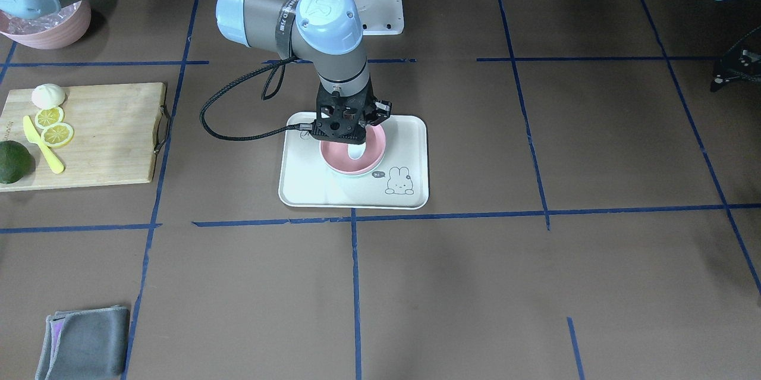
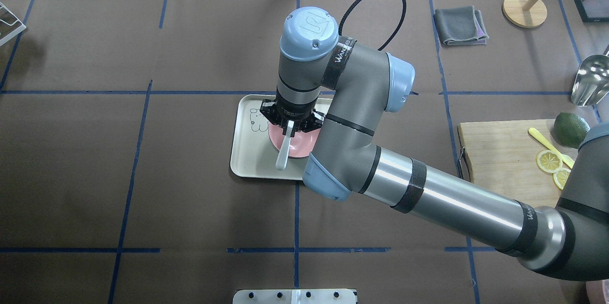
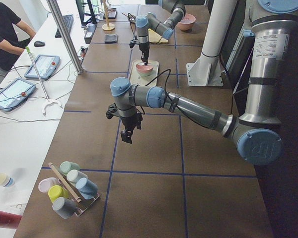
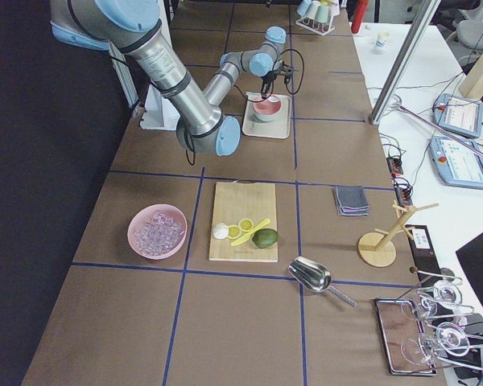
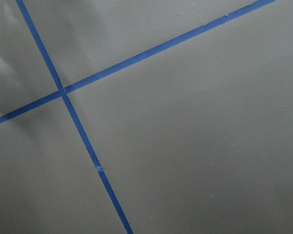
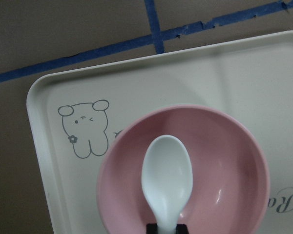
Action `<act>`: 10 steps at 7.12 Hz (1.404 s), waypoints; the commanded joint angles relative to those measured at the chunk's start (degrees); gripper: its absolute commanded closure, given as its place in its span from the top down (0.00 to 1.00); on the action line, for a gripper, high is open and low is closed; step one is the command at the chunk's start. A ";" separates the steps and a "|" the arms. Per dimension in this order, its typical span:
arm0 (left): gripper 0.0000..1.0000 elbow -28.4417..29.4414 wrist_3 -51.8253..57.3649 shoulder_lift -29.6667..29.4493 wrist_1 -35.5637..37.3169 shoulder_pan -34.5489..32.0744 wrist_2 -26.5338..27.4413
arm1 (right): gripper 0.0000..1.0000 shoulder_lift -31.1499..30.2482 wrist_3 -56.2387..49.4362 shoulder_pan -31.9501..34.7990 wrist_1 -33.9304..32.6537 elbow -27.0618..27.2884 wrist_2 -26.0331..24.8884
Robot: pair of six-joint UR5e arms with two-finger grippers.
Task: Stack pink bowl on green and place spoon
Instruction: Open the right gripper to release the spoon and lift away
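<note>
A pink bowl (image 1: 371,151) sits inside a green bowl, whose thin pale green rim (image 1: 355,175) shows under it, on a white tray (image 1: 297,190) with a bunny drawing. My right gripper (image 1: 348,130) is directly above the bowls, shut on a white spoon (image 2: 284,149). In the right wrist view the spoon's scoop (image 6: 166,180) hangs over the inside of the pink bowl (image 6: 224,165); whether it touches, I cannot tell. My left gripper (image 3: 126,134) shows in the exterior left view and at the right edge of the front view, low over bare table; I cannot tell whether it is open or shut.
A cutting board (image 1: 107,142) with lemon slices, a yellow knife and an avocado (image 1: 12,161) lies on my right. A pink bowl of ice (image 1: 50,29), a grey cloth (image 1: 83,347), a metal scoop (image 2: 587,85) and a cup rack (image 3: 69,188) stand further out.
</note>
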 commanded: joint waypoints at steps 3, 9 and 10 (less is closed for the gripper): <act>1.00 0.33 -0.03 -0.35 0.00 0.00 0.11 | 0.99 -0.53 0.11 0.25 0.04 1.21 0.68; 1.00 8.74 1.20 -0.70 -2.88 -2.45 -0.32 | 0.99 -8.40 -9.67 10.06 -13.90 20.48 0.15; 1.00 11.29 5.20 -0.70 -3.42 -4.99 -0.68 | 0.99 -13.49 -18.00 14.71 -15.33 26.03 0.76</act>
